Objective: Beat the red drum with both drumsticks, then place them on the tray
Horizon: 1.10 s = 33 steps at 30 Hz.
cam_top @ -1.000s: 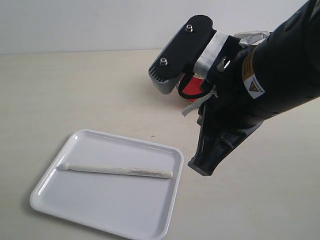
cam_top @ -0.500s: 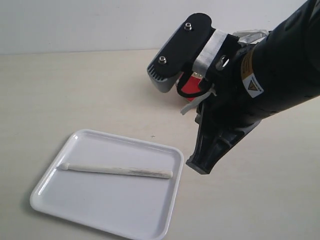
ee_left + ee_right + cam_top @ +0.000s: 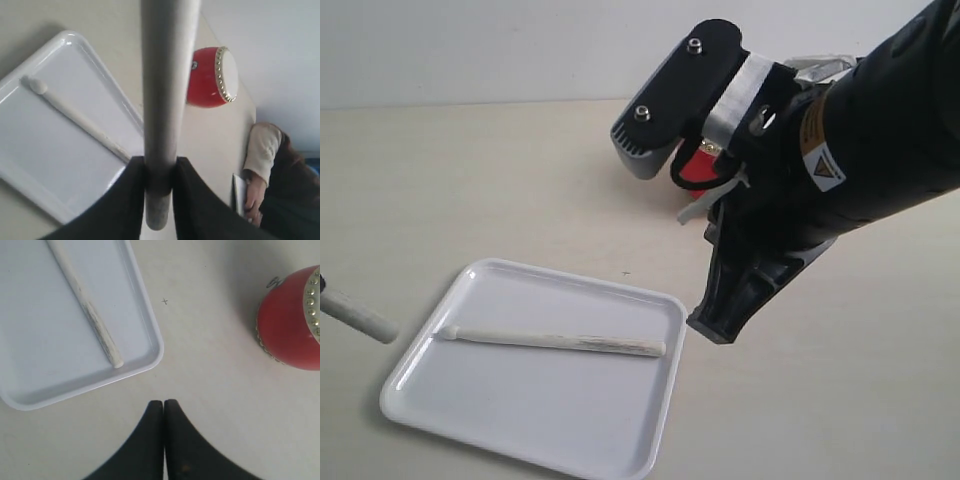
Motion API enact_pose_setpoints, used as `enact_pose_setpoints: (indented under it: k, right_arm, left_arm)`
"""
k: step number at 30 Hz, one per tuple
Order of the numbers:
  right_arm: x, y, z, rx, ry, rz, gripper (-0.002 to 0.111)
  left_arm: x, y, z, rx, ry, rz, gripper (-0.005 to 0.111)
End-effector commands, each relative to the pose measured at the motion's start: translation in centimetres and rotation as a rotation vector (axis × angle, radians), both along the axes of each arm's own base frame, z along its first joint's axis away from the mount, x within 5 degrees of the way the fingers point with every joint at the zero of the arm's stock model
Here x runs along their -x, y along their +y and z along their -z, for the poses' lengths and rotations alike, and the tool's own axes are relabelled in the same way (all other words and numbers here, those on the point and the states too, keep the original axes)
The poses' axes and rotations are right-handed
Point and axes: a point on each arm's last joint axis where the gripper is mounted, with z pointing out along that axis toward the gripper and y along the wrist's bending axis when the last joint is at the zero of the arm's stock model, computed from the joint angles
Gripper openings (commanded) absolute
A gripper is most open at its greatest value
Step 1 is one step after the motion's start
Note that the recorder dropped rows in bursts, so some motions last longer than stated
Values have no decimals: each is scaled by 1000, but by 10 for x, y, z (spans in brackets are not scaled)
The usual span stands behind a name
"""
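One drumstick (image 3: 555,341) lies flat in tray (image 3: 520,405), so right pincer (image 3: 163,407) hangs pressed together, empty; left pincer (image 3: 159,169) clamps second drumstick (image 3: 167,75) near its end, likely for tray delivery.

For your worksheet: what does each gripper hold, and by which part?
Left gripper grips a drumstick near one end; right gripper is shut, empty.

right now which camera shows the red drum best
The left wrist view: the red drum shows almost whole, body, studs and white skin, one edge behind the held drumstick. The right wrist view cuts it at the frame edge; the exterior view shows only a red sliver behind the right arm.
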Motion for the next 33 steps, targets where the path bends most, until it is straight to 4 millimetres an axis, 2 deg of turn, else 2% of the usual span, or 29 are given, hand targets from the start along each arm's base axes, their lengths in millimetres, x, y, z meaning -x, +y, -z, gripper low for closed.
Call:
enact_pose_setpoints:
  k: [1,4,10,14,18,21,24,30,32,33]
  right_arm:
    - [0,1,-2,-28,-23,-8,0]
    - [0,2,-3,-44,-27,-12,0]
    - [-1,10,-4,-129,-20,-17,0]
    - [-2,18,4,-158,16,-10,0]
    - [-2,34,21,-178,117,-52,0]
    - [0,52,38,-186,229,-152,0]
    - [-2,66,45,-197,271,-212,3]
    - [-9,75,35,-230,248,-214,5]
    - [-9,76,31,-231,250,-219,5]
    - [-9,76,30,-224,260,-220,5]
  left_arm:
    - [-9,6,6,108,-99,-145,0]
    - [-15,10,15,143,-115,-229,0]
    - [-20,9,42,80,15,-233,0]
    - [-23,9,46,69,23,-246,0]
    - [-24,8,47,58,32,-241,0]
    - [-22,5,48,-12,14,-166,0]
    - [-16,0,52,-81,34,-52,0]
    - [-1,-12,59,-146,97,162,0]
    - [-4,-12,56,-171,51,177,0]
    - [-8,-13,47,-239,-51,228,0]
